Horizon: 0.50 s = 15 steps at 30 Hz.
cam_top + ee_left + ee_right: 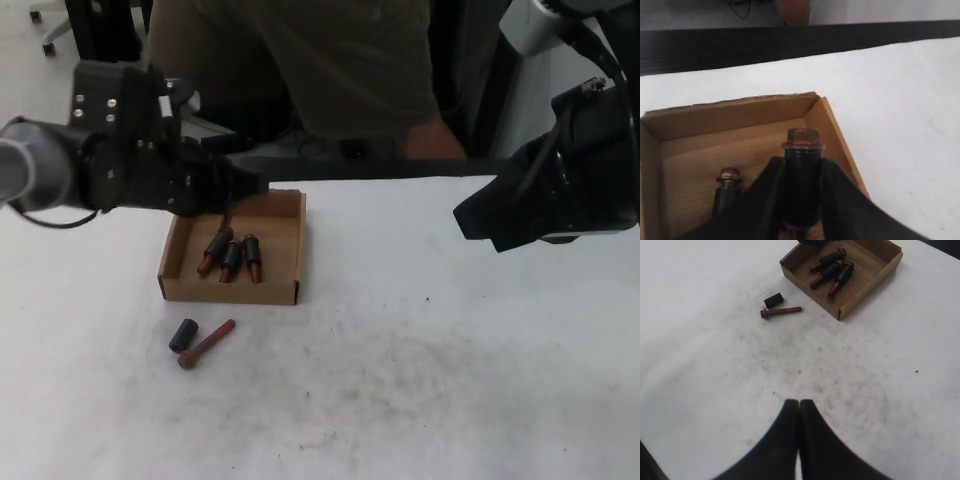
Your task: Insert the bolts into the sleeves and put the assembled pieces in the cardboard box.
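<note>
My left gripper (pixel 232 200) hangs over the back of the cardboard box (pixel 230 292), shut on an assembled bolt and sleeve (pixel 802 175) with the copper bolt head pointing away from the wrist. The left wrist view has a second assembled piece (pixel 728 190) lying on the box floor (pixel 730 150). From the high view, assembled pieces (pixel 243 258) lie side by side in the box. On the table in front of the box lie a loose black sleeve (pixel 183 334) and a loose bolt (pixel 207 343), touching. My right gripper (pixel 799 412) is shut and empty, high above the table at the right.
The white table surface (pixel 420 380) is open in the middle and to the right. A black strip (pixel 400 168) marks the bench's far edge behind the box. The right arm (pixel 560 180) hovers over the far right side.
</note>
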Motion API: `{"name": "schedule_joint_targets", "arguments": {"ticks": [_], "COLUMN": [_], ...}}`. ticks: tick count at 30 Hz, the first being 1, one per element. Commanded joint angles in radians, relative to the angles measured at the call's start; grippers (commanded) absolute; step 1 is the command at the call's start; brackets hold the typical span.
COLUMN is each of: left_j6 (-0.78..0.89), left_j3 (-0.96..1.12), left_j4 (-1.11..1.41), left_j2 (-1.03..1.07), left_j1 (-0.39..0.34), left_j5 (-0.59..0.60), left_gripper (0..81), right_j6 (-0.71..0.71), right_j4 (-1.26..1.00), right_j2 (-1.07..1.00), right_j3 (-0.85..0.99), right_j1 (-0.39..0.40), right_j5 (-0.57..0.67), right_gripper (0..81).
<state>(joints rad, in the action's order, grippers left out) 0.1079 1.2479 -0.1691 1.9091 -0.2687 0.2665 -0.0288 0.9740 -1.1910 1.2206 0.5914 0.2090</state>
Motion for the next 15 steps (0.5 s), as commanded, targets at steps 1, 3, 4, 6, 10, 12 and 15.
{"name": "schedule_joint_targets", "arguments": {"ticks": [1,3,4,6,10,12,15], "left_j6": [-0.012,-0.012,-0.012,-0.012,-0.011,-0.011,-0.005], "left_j3": [0.056,0.092,0.107,0.128,0.135,0.135,0.135], "left_j4": [-0.076,-0.141,-0.164,-0.192,-0.211,-0.215,-0.218], "left_j2": [0.026,0.058,0.074,0.097,0.109,0.109,0.109], "left_j1": [0.002,0.002,0.002,0.002,0.002,0.002,0.002], "left_j5": [-0.043,-0.061,-0.058,-0.055,-0.062,-0.069,-0.087], "left_gripper": [0.8,0.8,0.4,3.5,23.6,33.7,38.7], "right_j6": [-0.008,-0.008,-0.008,-0.008,-0.008,-0.008,-0.008], "right_j4": [0.002,0.002,0.002,0.002,0.002,0.002,0.002], "right_j2": [0.012,0.012,0.012,0.012,0.012,0.012,0.012], "right_j3": [0.004,0.004,0.004,0.004,0.004,0.004,0.004], "right_j1": [-0.004,-0.004,-0.004,-0.004,-0.004,-0.004,-0.004], "right_j5": [0.006,0.006,0.006,0.006,0.006,0.006,0.006], "right_gripper": [0.2,0.2,0.2,0.2,0.2,0.2,0.2]}}
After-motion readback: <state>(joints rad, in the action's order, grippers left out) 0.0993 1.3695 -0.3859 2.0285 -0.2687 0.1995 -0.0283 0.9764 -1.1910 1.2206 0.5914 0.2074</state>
